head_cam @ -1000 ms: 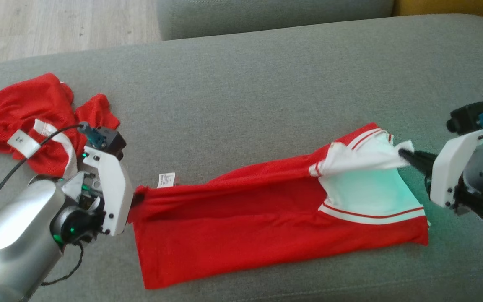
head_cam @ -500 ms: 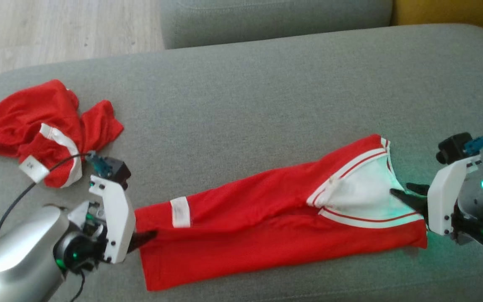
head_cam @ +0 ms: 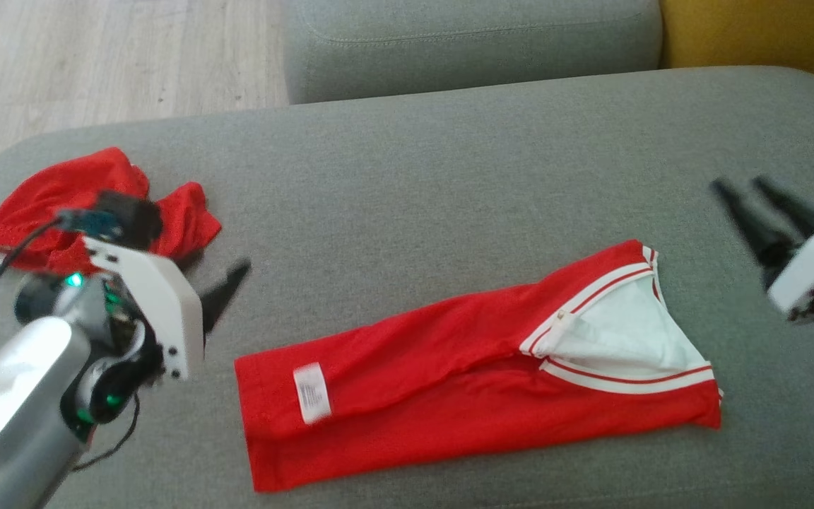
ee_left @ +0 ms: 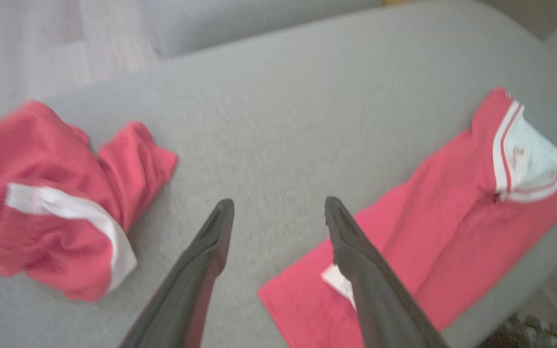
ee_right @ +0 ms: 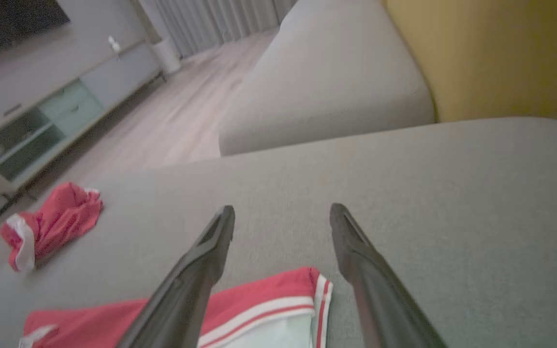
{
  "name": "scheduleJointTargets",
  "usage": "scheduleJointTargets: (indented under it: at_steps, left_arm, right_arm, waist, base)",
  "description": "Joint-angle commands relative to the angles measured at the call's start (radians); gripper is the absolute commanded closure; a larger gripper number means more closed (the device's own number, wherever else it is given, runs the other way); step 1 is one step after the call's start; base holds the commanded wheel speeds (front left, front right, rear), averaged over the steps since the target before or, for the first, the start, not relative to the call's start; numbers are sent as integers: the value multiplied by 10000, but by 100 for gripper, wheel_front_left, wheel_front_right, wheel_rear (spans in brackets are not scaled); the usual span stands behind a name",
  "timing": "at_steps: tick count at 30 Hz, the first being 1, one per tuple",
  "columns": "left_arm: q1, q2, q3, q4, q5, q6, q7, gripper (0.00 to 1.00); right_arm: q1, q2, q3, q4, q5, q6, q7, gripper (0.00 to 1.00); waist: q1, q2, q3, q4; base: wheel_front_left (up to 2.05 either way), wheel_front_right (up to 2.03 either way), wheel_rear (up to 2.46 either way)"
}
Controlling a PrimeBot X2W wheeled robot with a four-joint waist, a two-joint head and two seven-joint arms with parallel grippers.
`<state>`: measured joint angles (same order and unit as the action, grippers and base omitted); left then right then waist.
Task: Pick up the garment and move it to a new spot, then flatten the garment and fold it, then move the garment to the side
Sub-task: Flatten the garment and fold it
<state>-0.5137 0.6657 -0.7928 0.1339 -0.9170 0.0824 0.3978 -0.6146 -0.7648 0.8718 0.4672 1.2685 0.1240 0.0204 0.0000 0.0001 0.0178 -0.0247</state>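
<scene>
The garment is red with white trim and a white lining at its right end. It lies folded lengthwise on the grey sofa cushion, with a white label near its left end. My left gripper hovers open just left of and above that end, holding nothing. The left wrist view shows the open left gripper with the garment to its right. My right gripper is open and raised off the garment's right end. In the right wrist view the right gripper stands above the garment's trimmed edge.
A second red garment lies crumpled at the cushion's far left, behind my left wrist. Another grey cushion stands behind, with wooden floor to its left and a yellow surface at the back right. A low cabinet stands across the room.
Both grippers have opened, let go of the garment's ends and pulled up and away. The garment has dropped flat onto the cushion. The head camera has tilted slightly.
</scene>
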Motion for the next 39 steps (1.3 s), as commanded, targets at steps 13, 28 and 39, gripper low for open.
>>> scheduleJointTargets:
  at_steps: [13, 28, 39]
  left_arm:
    - [2552, -1319, 2742, -1024, 2096, 3474, -6541, 0]
    - [4625, -3962, 5404, -1495, 4866, 2411, -6594, 0]
    - [4478, -4873, 5997, -789, 5614, 1381, -6595, 0]
  right_arm:
    - [2471, 2410, -4094, 925, -3332, 67, -2815, 0]
    - [3762, 4535, -6803, 816, -6849, 67, -980, 0]
    - [2268, 4933, -7247, 3026, -7724, 67, 2529, 0]
  waist:
    - [0, -1, -127, 78]
    - [0, -1, -9, 257]
    - [0, -1, 212, 675]
  base:
    - [0, 0, 0]
    - [0, 0, 0]
    - [0, 0, 0]
